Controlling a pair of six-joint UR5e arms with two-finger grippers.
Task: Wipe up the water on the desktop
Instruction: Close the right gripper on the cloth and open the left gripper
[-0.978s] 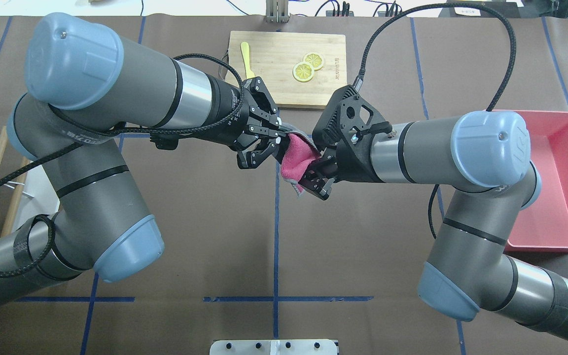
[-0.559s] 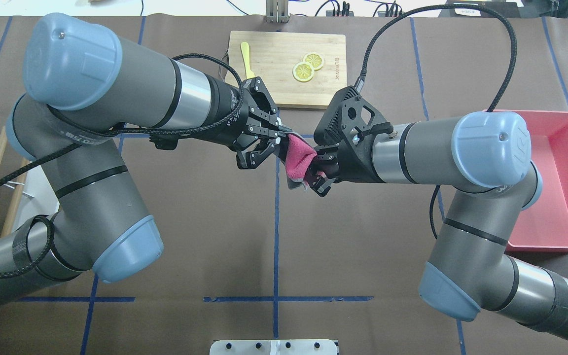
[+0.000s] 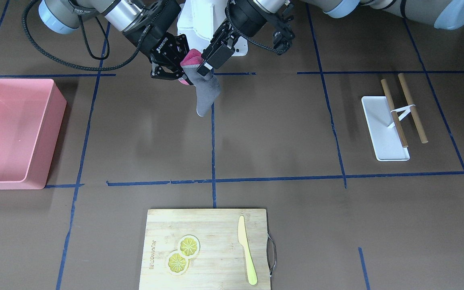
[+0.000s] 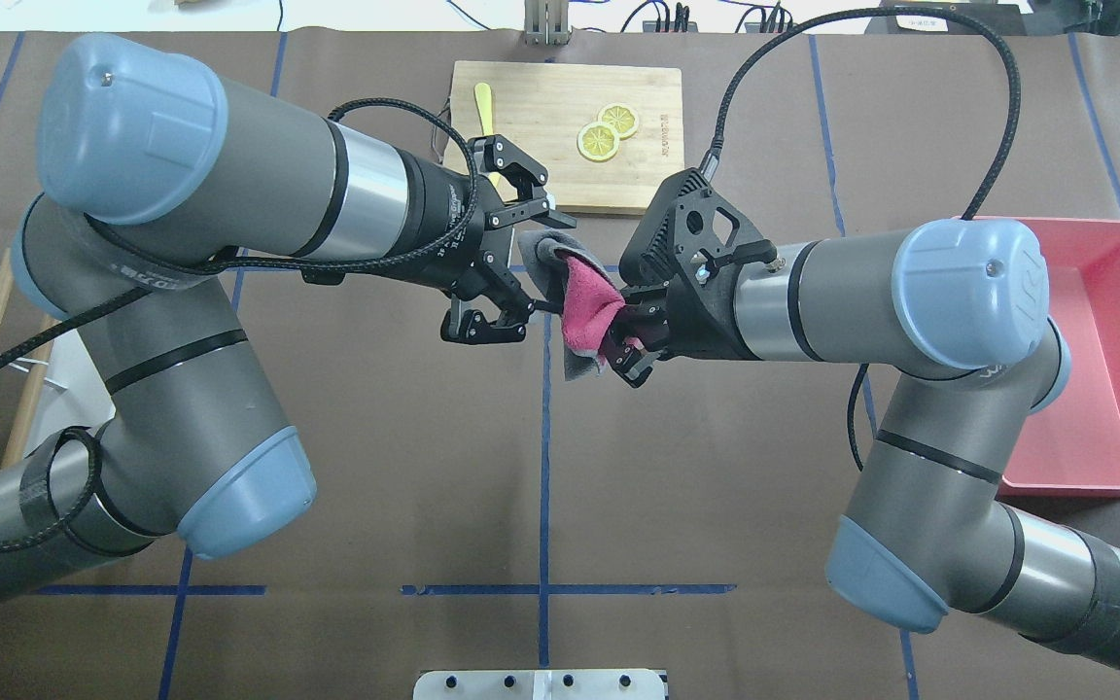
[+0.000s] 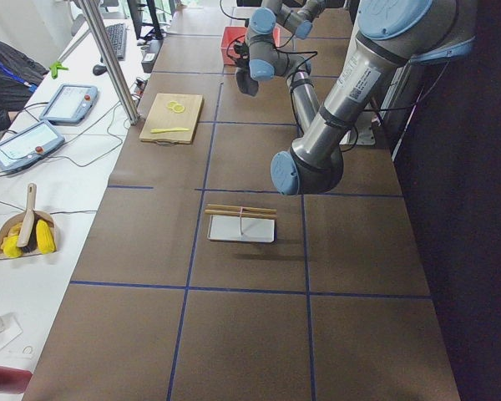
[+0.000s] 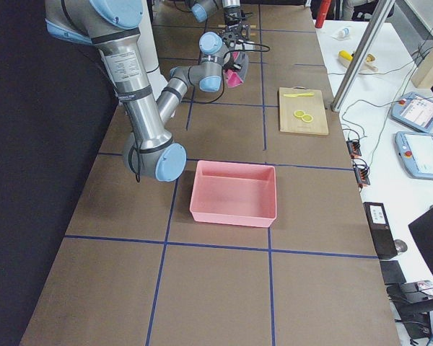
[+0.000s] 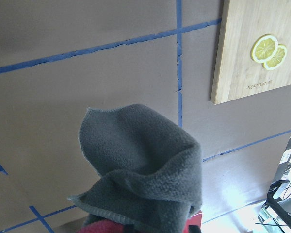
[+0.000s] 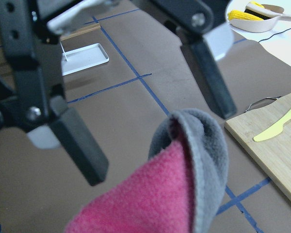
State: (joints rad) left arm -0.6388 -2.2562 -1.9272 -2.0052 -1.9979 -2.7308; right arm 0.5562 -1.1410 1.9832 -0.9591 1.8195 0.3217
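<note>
The right claw [image 4: 621,347] is clamped on a bunched pink-and-grey cloth [image 4: 584,297]. The left claw [image 4: 533,258] stands wide apart astride the cloth's grey fold, not closed on it. The cloth looks light, soft and limp, and is probably best held by its bunched middle so a flap drapes free. Below it lies the brown surface [image 4: 375,437], flat, stiff and matte; I can make out no wet patch. The pink bin [image 3: 10,184] shows nothing inside. The white tray [image 3: 377,121] carries two wooden sticks [image 3: 393,110], held up on its small white stand.
</note>
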